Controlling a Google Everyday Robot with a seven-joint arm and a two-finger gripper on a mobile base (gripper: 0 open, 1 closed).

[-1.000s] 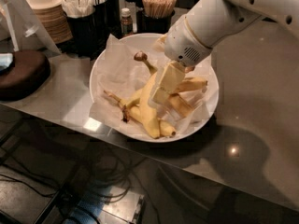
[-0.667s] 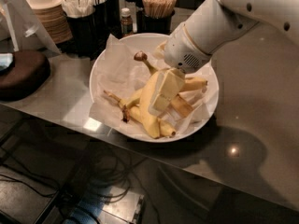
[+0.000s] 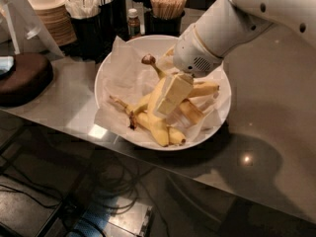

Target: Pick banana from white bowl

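Observation:
The white bowl (image 3: pixel 111 75), lined with crinkled white paper, sits on the counter. It holds several bananas. The banana (image 3: pixel 157 90) is the thick curved one; its long stem rises to a dark brown knob (image 3: pixel 147 59). Shorter bananas (image 3: pixel 158 130) lie beneath and beside it. My gripper (image 3: pixel 180 105) hangs from the white arm (image 3: pixel 212 33) and reaches down into the bowl's middle. It is open, with one cream finger (image 3: pixel 170 97) against the banana's body and the other finger (image 3: pixel 191 112) behind it. The banana's middle is hidden behind the fingers.
Stacked beige bowls (image 3: pixel 49 14), black holders with napkins (image 3: pixel 86 9) and wooden sticks (image 3: pixel 167 4), and a small bottle (image 3: pixel 132 22) stand behind the bowl. A dark brown round object (image 3: pixel 22 78) lies at the left. The counter's front edge runs just below the bowl.
My gripper has come down a little and shifted left, deeper into the bowl beside the banana. The bananas and the stem knob have stayed in place.

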